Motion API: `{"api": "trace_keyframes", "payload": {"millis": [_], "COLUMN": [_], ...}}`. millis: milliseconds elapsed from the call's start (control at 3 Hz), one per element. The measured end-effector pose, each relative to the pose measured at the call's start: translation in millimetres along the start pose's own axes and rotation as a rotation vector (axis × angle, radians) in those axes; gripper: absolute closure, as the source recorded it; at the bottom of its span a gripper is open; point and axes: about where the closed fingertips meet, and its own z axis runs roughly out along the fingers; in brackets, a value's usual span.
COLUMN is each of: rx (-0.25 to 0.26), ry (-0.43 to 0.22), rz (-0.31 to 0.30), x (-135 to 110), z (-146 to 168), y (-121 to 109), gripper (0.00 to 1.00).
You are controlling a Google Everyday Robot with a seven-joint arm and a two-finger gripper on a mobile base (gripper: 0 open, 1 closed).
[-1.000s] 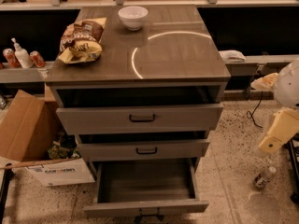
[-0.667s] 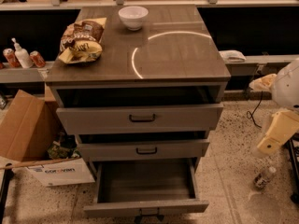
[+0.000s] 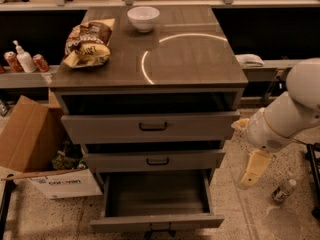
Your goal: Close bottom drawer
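Note:
The bottom drawer is the lowest and narrowest of three grey wood-look drawers. It stands pulled far out and its inside is empty. Its low front panel faces me, with the small black handle at the lower edge of the view. My gripper hangs from the white arm to the right of the cabinet, level with the middle drawer. It is apart from all drawers and holds nothing.
The top drawer and the middle drawer are each out a little. A chip bag and a white bowl lie on the cabinet top. A cardboard box stands at the left. A bottle lies on the floor at the right.
The arm and gripper have moved left and down, closer to the right side of the cabinet. The drawers have not moved.

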Motion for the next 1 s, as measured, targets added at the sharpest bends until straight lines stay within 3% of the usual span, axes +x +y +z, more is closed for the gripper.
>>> {"api": "trace_keyframes", "payload": {"millis": [333, 1000], "rx": [-0.105, -0.130], "ry": [-0.031, -0.039], "rz": [-0.013, 0.002], "x": [20.1, 25.1], "z": [92.8, 106.4], "y": [0.9, 2.9], "gripper": [0.00, 0.00]}}
